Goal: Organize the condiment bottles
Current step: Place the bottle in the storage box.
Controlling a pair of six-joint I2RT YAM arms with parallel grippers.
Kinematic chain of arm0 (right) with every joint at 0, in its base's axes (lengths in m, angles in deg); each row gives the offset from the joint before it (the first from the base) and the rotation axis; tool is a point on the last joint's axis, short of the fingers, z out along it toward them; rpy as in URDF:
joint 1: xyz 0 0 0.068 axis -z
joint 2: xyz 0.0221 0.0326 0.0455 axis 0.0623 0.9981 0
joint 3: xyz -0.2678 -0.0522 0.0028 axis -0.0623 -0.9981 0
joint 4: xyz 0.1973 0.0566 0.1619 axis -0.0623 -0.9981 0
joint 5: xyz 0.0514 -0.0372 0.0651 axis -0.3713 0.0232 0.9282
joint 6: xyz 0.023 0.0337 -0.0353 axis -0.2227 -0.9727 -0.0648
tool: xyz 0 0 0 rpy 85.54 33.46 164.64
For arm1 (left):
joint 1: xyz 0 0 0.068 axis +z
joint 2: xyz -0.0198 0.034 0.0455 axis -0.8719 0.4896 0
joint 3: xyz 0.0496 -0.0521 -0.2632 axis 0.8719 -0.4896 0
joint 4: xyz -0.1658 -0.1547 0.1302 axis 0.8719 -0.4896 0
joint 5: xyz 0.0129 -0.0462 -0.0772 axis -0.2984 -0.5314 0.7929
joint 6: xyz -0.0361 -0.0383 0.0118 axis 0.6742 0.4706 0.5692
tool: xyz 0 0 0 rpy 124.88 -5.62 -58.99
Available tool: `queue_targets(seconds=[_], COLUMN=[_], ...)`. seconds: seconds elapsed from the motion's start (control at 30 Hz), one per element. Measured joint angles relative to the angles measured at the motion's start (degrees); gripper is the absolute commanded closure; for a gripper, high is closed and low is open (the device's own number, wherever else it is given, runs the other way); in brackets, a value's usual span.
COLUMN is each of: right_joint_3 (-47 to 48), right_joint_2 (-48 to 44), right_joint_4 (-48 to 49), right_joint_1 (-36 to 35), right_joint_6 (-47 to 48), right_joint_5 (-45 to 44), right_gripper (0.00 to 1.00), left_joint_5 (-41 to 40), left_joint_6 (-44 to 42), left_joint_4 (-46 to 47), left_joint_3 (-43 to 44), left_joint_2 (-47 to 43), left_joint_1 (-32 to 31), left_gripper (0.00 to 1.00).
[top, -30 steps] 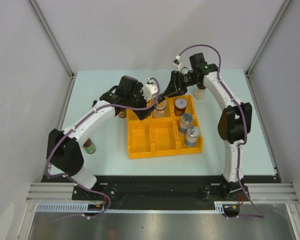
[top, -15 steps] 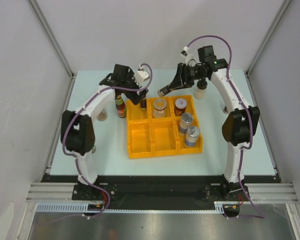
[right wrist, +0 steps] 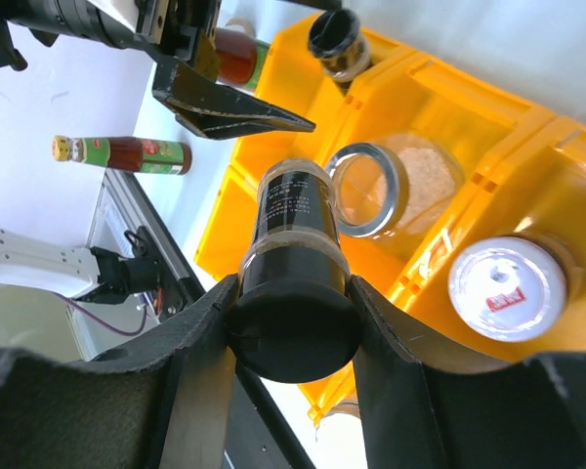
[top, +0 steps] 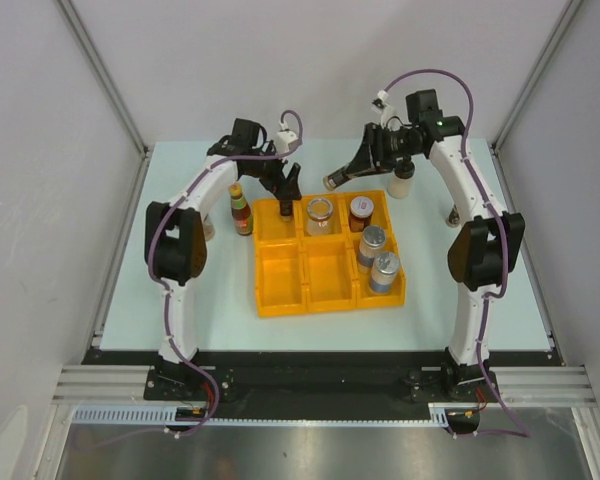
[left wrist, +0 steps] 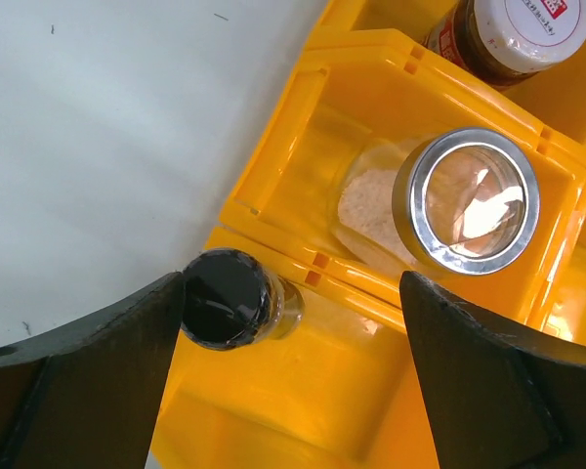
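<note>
My left gripper [top: 285, 187] is open over the back-left compartment of the yellow-orange tray [top: 280, 285]. In the left wrist view a black-capped jar [left wrist: 225, 298] stands upright in that compartment, close beside my left finger [left wrist: 98, 371], with a wide gap to the other finger. My right gripper [right wrist: 293, 313] is shut on a black-capped spice jar [right wrist: 293, 230] and holds it in the air behind the tray [top: 335, 180]. A silver-lidded clear jar [top: 320, 212], a white-lidded jar [top: 360, 210] and two blue-labelled shakers [top: 372, 243] stand in the tray.
A slim red sauce bottle [top: 241, 210] stands on the table left of the tray. A pale bottle [top: 402, 180] stands behind the tray's right corner. A small jar [top: 208, 230] is partly hidden behind the left arm. The tray's front-left and front-middle compartments hold nothing.
The left arm has swung toward the back and its gripper now stands open around the black-capped jar in the tray. The right gripper has drawn back and to the right with its jar.
</note>
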Motion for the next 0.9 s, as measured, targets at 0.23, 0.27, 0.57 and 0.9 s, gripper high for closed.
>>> queue_targets(seconds=[0.23,0.27,0.57,0.9], right_joint_3=[0.00,0.00,0.02,0.11], right_joint_2=[-0.02,-0.02,-0.02,-0.02], right_joint_4=[-0.02,-0.04,-0.02,-0.04], right_joint_1=[1.62,1.62,1.40,1.38], right_joint_6=[0.00,0.00,-0.02,-0.02], right_joint_5=[0.02,0.02,0.37,0.50], right_gripper=[0.81,0.81,0.81,0.81], left_joint_5=[0.17,0.13,-1.66,-8.59], left_joint_6=[0.96,0.98,1.86,4.94], left_joint_4=[0.00,0.02,1.53,0.13], left_joint_3=[0.31,0.31,0.28,8.11], left_joint_2=[0.87,0.94,1.11,7.87], left_joint_1=[0.04,0.07,0.22,1.64], left_gripper=[0.05,0.05,0.05,0.12])
